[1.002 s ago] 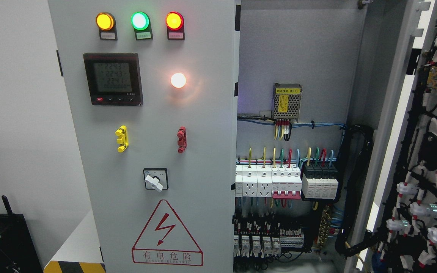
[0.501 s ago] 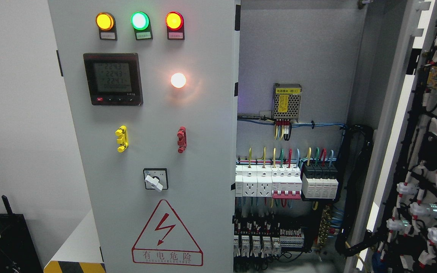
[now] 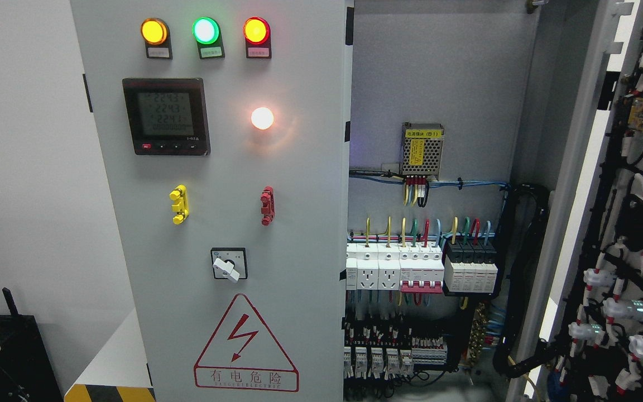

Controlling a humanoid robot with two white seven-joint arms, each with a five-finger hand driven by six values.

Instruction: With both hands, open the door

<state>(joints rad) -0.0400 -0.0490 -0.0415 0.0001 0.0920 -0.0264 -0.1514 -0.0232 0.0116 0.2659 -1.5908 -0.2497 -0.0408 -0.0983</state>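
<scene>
Electrical cabinet with right door open

White wall is seen behind a grey electrical cabinet. Its left door (image 3: 215, 223) is shut; the right door (image 3: 628, 234) is swung wide, wiring exposed. Circuit breakers (image 3: 411, 271) are shown inside. Neither robot hand is in view, so finger state cannot be told.

Matt, seemingly painted-metal cabinet door (image 3: 299, 195)

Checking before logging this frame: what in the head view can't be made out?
- Both robot hands: out of frame.
- Meter display digits: too blurred.
- Indicator lamp labels: too small.
- Open right door: cut off by the right edge.
- Lower breaker rows: partly hidden by the left door.
</scene>
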